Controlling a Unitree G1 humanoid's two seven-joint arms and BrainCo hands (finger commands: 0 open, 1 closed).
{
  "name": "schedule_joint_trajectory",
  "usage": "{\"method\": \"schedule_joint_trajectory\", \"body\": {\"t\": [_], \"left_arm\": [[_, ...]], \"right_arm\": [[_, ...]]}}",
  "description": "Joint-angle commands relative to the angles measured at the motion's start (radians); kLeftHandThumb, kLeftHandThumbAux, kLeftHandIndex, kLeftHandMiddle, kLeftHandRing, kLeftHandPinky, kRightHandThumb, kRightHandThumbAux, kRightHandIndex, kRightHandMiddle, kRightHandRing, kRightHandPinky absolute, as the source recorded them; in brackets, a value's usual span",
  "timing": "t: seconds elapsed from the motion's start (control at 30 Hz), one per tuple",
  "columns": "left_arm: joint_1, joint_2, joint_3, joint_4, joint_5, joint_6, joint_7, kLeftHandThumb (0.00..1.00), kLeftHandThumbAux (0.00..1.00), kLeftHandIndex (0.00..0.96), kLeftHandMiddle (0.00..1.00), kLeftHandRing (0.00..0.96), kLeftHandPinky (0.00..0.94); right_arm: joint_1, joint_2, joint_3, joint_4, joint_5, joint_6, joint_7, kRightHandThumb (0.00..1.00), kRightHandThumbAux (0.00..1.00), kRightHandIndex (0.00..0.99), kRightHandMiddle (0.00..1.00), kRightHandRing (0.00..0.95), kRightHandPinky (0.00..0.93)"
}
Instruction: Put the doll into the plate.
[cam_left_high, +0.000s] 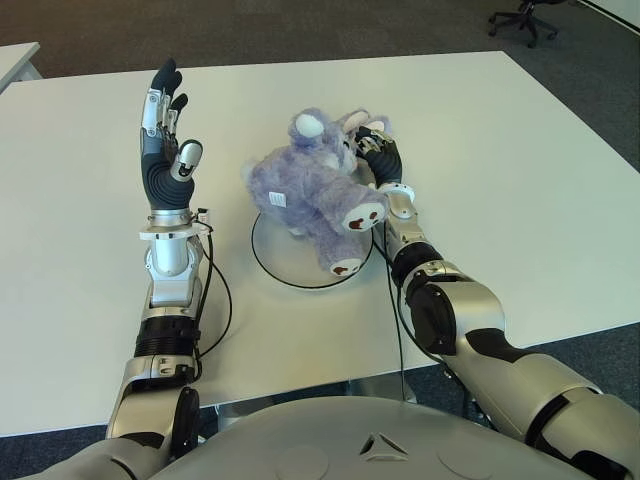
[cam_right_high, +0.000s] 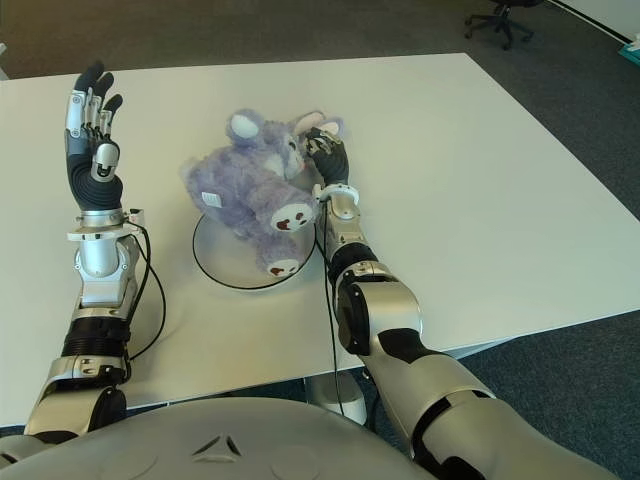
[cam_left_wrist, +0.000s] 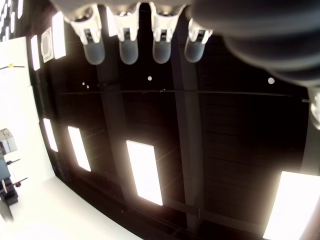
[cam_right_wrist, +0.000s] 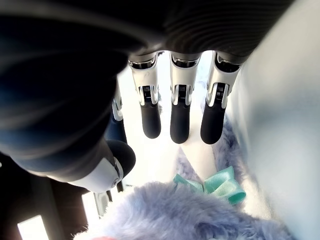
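Observation:
The doll (cam_left_high: 310, 190), a fluffy lilac plush animal with white-and-brown paw soles, lies on its side across the white round plate (cam_left_high: 270, 262) at the middle of the table. My right hand (cam_left_high: 378, 152) is at the doll's head, against its ear on the right side. In the right wrist view its fingers (cam_right_wrist: 180, 120) are partly curled and hold nothing, with the doll's fur (cam_right_wrist: 165, 215) and a teal ribbon (cam_right_wrist: 220, 182) close below them. My left hand (cam_left_high: 165, 130) stands upright left of the plate, fingers (cam_left_wrist: 127, 45) spread, empty.
The white table (cam_left_high: 520, 170) stretches wide to the right and behind the plate. Black cables (cam_left_high: 222, 290) hang from both wrists near the front edge. An office chair (cam_left_high: 527, 15) stands on the floor far back right, and another table's corner (cam_left_high: 15, 60) shows back left.

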Motion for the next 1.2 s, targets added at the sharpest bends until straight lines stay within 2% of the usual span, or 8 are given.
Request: {"method": "schedule_joint_trajectory", "body": {"t": [0.03,0.23,0.5,0.6,0.83,1.1,1.2], "left_arm": [[-0.037,0.019,0.021,0.064,0.023,-0.007,0.022,0.018,0.249,0.000,0.000,0.010,0.021],[-0.067,0.017,0.028,0.102,0.000,0.019,0.025,0.004,0.263,0.000,0.008,0.034,0.035],[-0.104,0.019,0.031,0.137,0.006,0.074,0.028,0.000,0.334,0.000,0.044,0.062,0.036],[-0.108,0.021,0.029,0.139,0.013,0.090,0.027,0.000,0.342,0.000,0.053,0.068,0.043],[-0.109,0.019,0.014,0.126,0.053,0.195,0.039,0.000,0.368,0.000,0.068,0.082,0.067],[-0.100,0.024,-0.004,0.129,0.074,0.243,0.033,0.000,0.387,0.000,0.066,0.074,0.072],[-0.103,0.033,-0.023,0.157,0.061,0.268,-0.006,0.000,0.377,0.000,0.072,0.081,0.080]], "right_arm": [[0.122,0.019,-0.005,0.086,0.001,0.097,-0.011,0.691,0.737,0.398,0.188,0.197,0.264],[0.123,0.018,-0.006,0.086,0.002,0.095,-0.008,0.692,0.736,0.399,0.191,0.199,0.258],[0.124,0.018,-0.006,0.085,0.002,0.093,-0.007,0.692,0.735,0.398,0.184,0.191,0.254],[0.124,0.018,-0.006,0.086,0.003,0.093,-0.006,0.692,0.735,0.398,0.184,0.190,0.253],[0.125,0.018,-0.006,0.086,0.002,0.092,-0.010,0.693,0.735,0.399,0.186,0.190,0.249],[0.124,0.019,-0.006,0.085,0.002,0.093,-0.012,0.691,0.734,0.399,0.178,0.184,0.252],[0.123,0.021,-0.012,0.084,0.010,0.089,-0.006,0.688,0.733,0.399,0.181,0.189,0.263]]}}
